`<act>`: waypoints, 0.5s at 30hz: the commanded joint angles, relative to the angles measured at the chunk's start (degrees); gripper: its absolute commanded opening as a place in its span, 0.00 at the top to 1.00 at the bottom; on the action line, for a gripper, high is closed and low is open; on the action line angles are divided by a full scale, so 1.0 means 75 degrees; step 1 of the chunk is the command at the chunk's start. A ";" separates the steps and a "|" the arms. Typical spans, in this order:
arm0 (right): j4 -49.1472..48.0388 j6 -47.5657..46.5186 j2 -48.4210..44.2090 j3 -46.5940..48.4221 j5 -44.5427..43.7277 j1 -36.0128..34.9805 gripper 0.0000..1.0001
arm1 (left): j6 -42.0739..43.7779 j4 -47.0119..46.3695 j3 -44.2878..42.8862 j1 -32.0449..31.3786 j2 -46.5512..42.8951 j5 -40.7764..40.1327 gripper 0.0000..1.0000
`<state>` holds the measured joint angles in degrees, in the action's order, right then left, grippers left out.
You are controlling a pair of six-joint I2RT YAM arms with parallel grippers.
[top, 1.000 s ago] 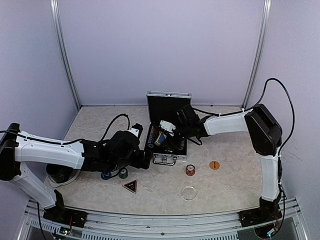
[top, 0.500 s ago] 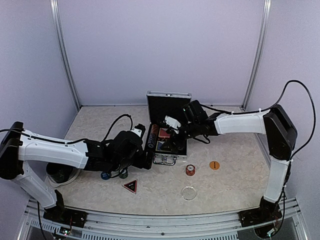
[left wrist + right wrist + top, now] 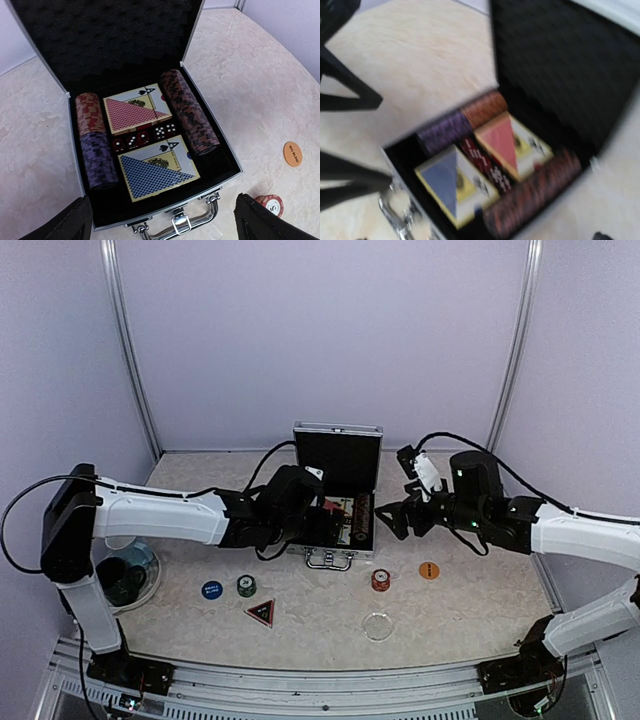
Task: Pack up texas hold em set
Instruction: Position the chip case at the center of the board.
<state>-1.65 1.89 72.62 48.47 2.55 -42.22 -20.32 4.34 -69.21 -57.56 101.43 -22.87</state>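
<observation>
Top external view gave us the counter [image 3: 470, 610] with the open case [image 3: 338, 455] at its middle, lid upright. The left end effector [image 3: 322, 525] hung over the case's front left part. In the left wrist view its fingers [image 3: 75, 220] stood wide apart at the lower corners and held nothing. The right end effector [image 3: 392, 518] hovered just right of the case, apart from it. The right wrist view was blurred, yet we could see its fingers [image 3: 350, 95] spread and empty.

At the counter's left edge a plate [image 3: 155, 575] carried cups [image 3: 118, 585].

Inside the case we saw two chip rows [image 3: 190, 112], one along each side wall. Between them lay the red deck [image 3: 136, 109] at the back and the blue deck [image 3: 157, 169] at the front, with dice [image 3: 145, 139] lined up between the decks.

Loose on the counter in front of the case lay the triangle [image 3: 260, 613], with a clear disc [image 3: 378, 626] well to its right. A blue button [image 3: 212, 590] sat just beside a green chip [image 3: 246, 586], left of the handle. To the right, a chip stack [image 3: 380, 580] sat near the orange button [image 3: 429, 570].
</observation>
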 commanded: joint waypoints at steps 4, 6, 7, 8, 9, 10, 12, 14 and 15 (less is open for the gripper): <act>-0.0070 0.1775 -0.1400 -0.1548 -0.1402 -0.0055 0.04 | 0.0617 -0.0087 -0.1155 0.0094 0.1472 0.0498 0.05; 0.0013 0.2001 -0.1642 -0.1787 -0.1577 -0.0054 0.04 | 0.0669 -0.0138 -0.1317 0.0170 0.1734 0.0566 0.06; 0.0080 0.2076 -0.1739 -0.1867 -0.1643 -0.0049 0.04 | 0.0686 -0.0147 -0.1395 0.0215 0.1840 0.0593 0.07; 0.0134 0.2135 -0.1828 -0.1939 -0.1673 -0.0045 0.04 | 0.0698 -0.0132 -0.1470 0.0262 0.1999 0.0600 0.08; 0.0167 0.2194 -0.1907 -0.1999 -0.1677 -0.0054 0.04 | 0.0713 -0.0126 -0.1522 0.0301 0.2088 0.0581 0.09; 0.0172 0.2232 -0.1964 -0.2043 -0.1692 -0.0055 0.04 | 0.0726 -0.0122 -0.1557 0.0341 0.2199 0.0569 0.10; 0.0347 0.2295 -0.2043 -0.2067 -0.1674 -0.0059 0.04 | 0.0746 -0.0134 -0.1663 0.0439 0.2390 0.0565 0.11; 0.0415 0.2341 -0.2101 -0.2094 -0.1692 -0.0053 0.04 | 0.0752 -0.0143 -0.1748 0.0514 0.2552 0.0568 0.12; 0.0389 0.2356 -0.2117 -0.2119 -0.1714 -0.0053 0.04 | 0.0733 -0.0155 -0.1781 0.0550 0.2645 0.0585 0.13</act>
<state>0.32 17.15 58.19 33.61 -8.60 -42.24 -15.88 3.88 -80.18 -54.63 119.13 -19.09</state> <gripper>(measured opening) 0.959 0.880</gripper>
